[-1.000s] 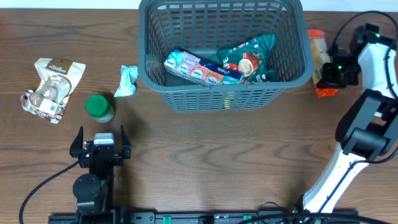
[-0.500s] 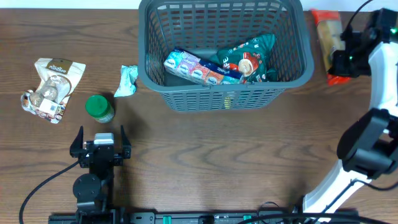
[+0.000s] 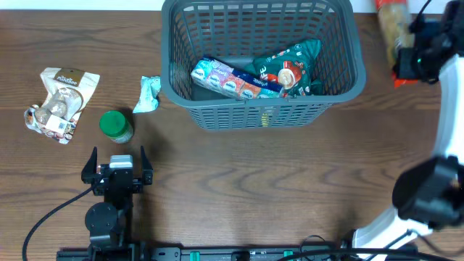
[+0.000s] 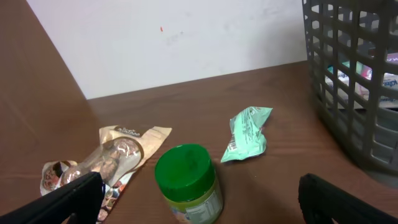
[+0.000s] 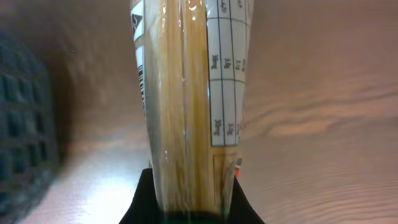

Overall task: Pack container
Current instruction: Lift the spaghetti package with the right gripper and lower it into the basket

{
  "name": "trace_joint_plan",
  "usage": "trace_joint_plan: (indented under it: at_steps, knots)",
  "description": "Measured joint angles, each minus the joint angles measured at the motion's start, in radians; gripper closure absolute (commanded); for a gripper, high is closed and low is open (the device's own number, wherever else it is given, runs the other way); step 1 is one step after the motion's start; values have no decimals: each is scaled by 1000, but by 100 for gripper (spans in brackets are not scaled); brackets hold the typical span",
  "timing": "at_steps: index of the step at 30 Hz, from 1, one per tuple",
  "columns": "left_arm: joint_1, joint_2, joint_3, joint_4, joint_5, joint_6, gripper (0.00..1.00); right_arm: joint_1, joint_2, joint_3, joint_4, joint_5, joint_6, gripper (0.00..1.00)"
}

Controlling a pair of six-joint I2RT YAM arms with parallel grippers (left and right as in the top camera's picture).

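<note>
Since a second ago my right end effector (image 3: pixel 411 62) has carried the pasta packet (image 3: pixel 392 27) away from the bench beside the container's right wall towards the far right corner; everything else has stayed put. It is clamped on the packet near its red end, as the wrist view confirms. The container (image 3: pixel 261 113) sits at the far centre of the bench, directly left of that end effector, and already holds a blue pack (image 3: pixel 228 78) and a green bag (image 3: pixel 290 65). The packet's long axis runs near-to-far while the container's runs left-to-right, so I judge a leftward carry over the rim, probably with a turn, comes next. My left end effector (image 3: pixel 117 154) sits spread wide and empty just near of the green jar (image 3: pixel 116 125).
</note>
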Motion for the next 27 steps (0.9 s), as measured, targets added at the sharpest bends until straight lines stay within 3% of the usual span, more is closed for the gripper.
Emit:
trace_joint_plan:
  at_steps: [11, 21, 27]
  knots:
    - [0, 0, 0, 0, 0, 0, 2, 129, -372, 11, 58, -2, -13, 99]
    - [0, 0, 0, 0, 0, 0, 2, 414, -368, 11, -137, -58, -257, 99]
    - [0, 0, 0, 0, 0, 0, 1, 549, -365, 8, -160, -88, -354, 99]
